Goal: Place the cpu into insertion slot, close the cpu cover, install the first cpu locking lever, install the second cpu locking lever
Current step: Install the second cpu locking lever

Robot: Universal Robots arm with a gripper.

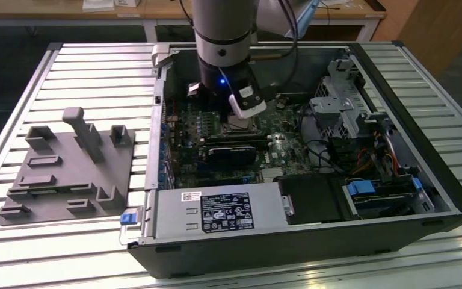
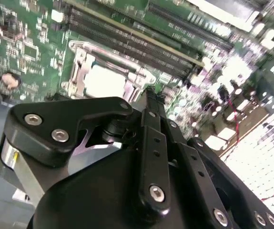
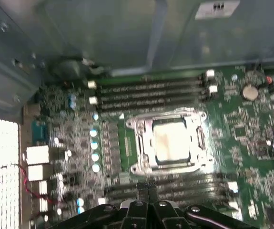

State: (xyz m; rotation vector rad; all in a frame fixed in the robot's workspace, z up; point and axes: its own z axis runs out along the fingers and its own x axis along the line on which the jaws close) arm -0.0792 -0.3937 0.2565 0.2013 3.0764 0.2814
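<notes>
The cpu (image 3: pixel 171 141) shows its pale face inside the insertion slot (image 3: pixel 136 167) on the green motherboard. It also appears in the second wrist view, cpu (image 2: pixel 105 80). The cpu cover (image 3: pixel 167 117), a silver frame, lies flat around the chip. I cannot make out how the locking levers stand. My gripper (image 3: pixel 145 187) hangs a little above the board beside the socket, over the long memory slots, fingers shut with nothing between them. In the exterior view the gripper (image 1: pixel 244 118) is low inside the open computer case, directly over the socket area.
Long black memory slots (image 3: pixel 146 90) run on both sides of the socket. A black card (image 1: pixel 231 153) lies just in front of it. The power supply (image 1: pixel 215 211), drive cage (image 1: pixel 335 102) and case walls hem the board in. A grey fixture tray (image 1: pixel 62 174) lies outside the case.
</notes>
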